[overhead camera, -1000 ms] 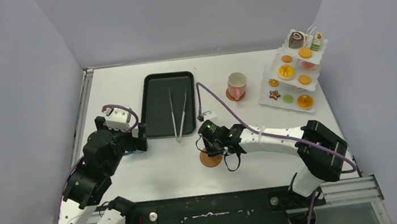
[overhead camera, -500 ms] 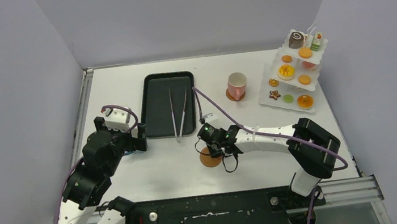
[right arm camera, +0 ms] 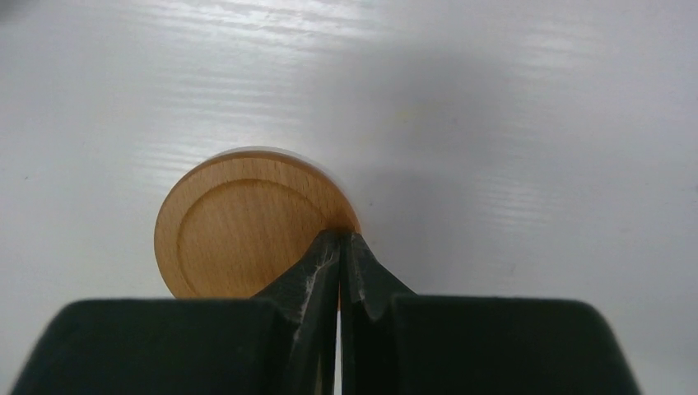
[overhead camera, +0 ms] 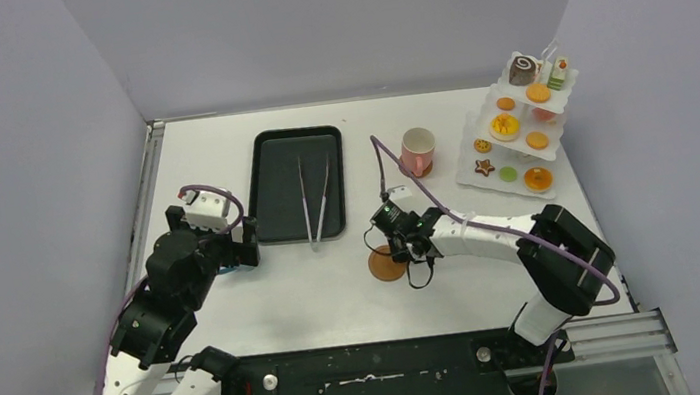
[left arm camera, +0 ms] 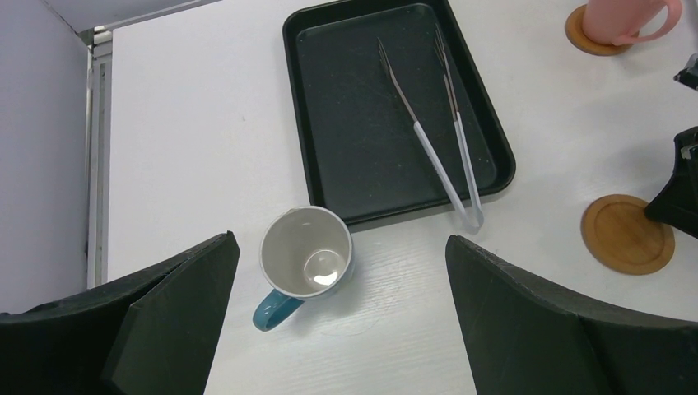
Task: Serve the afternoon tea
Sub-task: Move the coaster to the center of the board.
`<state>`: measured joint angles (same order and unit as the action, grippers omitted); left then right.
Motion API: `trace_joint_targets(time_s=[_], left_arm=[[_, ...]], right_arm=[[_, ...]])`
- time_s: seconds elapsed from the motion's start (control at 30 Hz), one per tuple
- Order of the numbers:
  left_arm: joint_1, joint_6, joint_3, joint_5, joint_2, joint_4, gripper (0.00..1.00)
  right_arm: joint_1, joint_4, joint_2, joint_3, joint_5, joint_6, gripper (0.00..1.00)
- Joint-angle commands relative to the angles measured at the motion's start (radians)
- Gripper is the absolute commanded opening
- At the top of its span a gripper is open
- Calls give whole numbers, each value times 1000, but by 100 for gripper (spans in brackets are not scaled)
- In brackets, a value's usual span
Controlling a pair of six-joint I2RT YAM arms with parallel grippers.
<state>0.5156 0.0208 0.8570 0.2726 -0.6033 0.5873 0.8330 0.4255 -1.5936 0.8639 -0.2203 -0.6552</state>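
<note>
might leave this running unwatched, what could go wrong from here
The right gripper is shut with its tips only at the rim of the wooden coaster; such slight contact could slip off or tilt it. The left gripper hangs open above the blue cup, which stands close to the black tray; an off-centre descent might knock the cup over or into the tray.
</note>
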Motion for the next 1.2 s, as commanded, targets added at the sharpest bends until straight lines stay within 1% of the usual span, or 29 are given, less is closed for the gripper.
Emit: trace_joint_targets(time_s=[0.0,0.17,0.4,0.57,0.9,1.03,1.1,1.17], left_arm=[[4,-8,7,3,-4,-51,97],[4,-10,7,7,-6,-51,97],[4,-8,13,21,-30,-44,97],[4,10,12,40,-41,-39,97],[-1,68,42,105,-153,-2,97],[-30,136,55,186,-208,23,97],[-64,163,72,187,-243,48,97],[-102,179,79,160,-271,57,97]], right_arm=[[-59,17,36,-21,-55,34,0],[-125,48,37,-31,-89,48,0],[-227,50,32,-55,-86,56,0],[-322,46,12,-53,-70,57,0],[-451,17,-7,-53,-66,107,0],[-483,7,-22,-25,-41,130,0],[-482,21,-12,4,-15,148,0],[-476,24,21,24,28,165,0]])
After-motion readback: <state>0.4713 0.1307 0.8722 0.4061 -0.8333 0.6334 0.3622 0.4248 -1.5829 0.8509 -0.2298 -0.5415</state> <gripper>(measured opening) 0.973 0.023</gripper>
